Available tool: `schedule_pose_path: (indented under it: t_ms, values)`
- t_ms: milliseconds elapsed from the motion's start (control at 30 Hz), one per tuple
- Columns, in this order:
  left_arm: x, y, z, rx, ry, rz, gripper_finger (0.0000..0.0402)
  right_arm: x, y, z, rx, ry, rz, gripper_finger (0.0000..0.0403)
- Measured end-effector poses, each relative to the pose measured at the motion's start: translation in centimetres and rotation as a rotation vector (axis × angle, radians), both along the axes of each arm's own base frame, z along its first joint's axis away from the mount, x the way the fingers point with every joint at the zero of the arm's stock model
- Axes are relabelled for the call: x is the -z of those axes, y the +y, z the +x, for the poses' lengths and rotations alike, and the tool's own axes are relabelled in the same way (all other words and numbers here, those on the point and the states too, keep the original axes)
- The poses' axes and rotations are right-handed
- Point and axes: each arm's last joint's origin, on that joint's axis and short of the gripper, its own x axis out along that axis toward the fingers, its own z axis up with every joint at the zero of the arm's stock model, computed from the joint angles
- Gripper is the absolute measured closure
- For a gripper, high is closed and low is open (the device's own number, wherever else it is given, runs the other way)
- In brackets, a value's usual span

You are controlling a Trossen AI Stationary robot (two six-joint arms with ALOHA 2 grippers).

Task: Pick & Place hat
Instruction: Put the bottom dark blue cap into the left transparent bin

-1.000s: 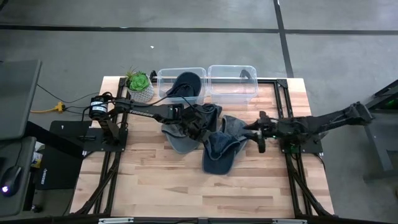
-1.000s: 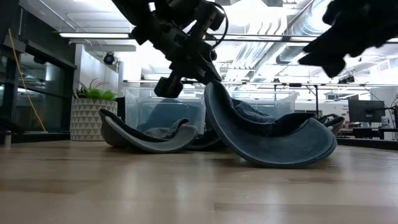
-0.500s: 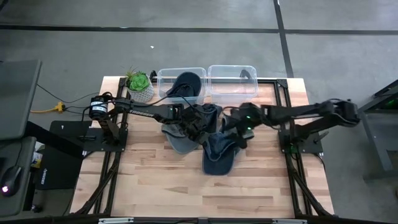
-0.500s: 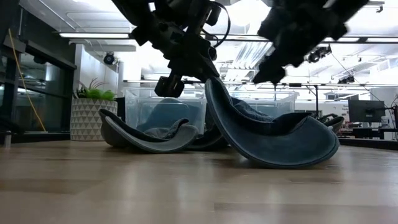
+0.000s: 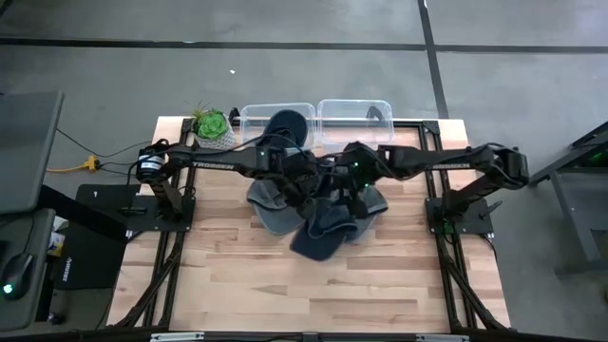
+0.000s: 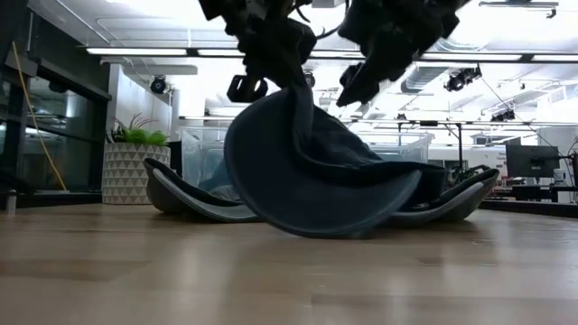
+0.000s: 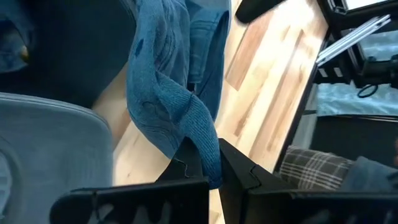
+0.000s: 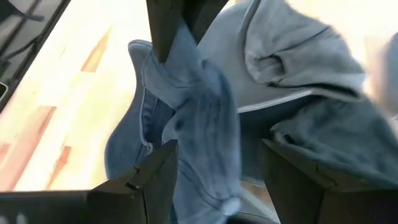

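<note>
wooden slats of the table (image 5: pixel 228 275) fill the middle of the high view, with grey floor around them and 2 clear bins along the upper edge. the left bin (image 5: pixel 255 122) already holds a dark hat, the right bin (image 5: pixel 355 123) looks empty, and a potted plant (image 5: pixel 212 125) sits to their left.

at the centre of the frame, the left gripper (image 5: pixel 302 190) is pinched tight on the fabric edge of a blue hat (image 5: pixel 321 234). the left wrist view shows the cloth (image 7: pixel 171 106) caught between its fingers, so the hat hangs by one edge. in the low view its rounded brim (image 6: pixel 307 181) tilts up while its underside seems to rest on the wood, probably being peeled off the pile.

the right gripper (image 5: pixel 356 195) reaches in from the right, fingers spread wide on either side of the same hat (image 8: pixel 199 124), not yet gripping. i judge it is placed for a second hold or a handover. other hats (image 5: pixel 271 217) lie beneath, touching.
</note>
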Motion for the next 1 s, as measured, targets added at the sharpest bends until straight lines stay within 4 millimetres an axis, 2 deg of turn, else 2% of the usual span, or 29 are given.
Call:
schedule_pose_path:
  t_ms: [200,567,1000]
  values:
    - [-0.6,0.1,0.0,0.003,-0.010,0.028,0.0401,-1.9,-0.3,-0.2,-0.020,0.029,-0.026,0.0186]
    - [-0.6,0.0,0.0,0.025,-0.014,0.041,0.0401,-2.0,-0.3,0.0,-0.026,0.012,-0.034,0.0185]
    - [-0.5,0.0,-0.2,0.047,0.004,0.036,0.0401,1.0,-0.7,2.7,-0.098,0.008,-0.026,0.0185]
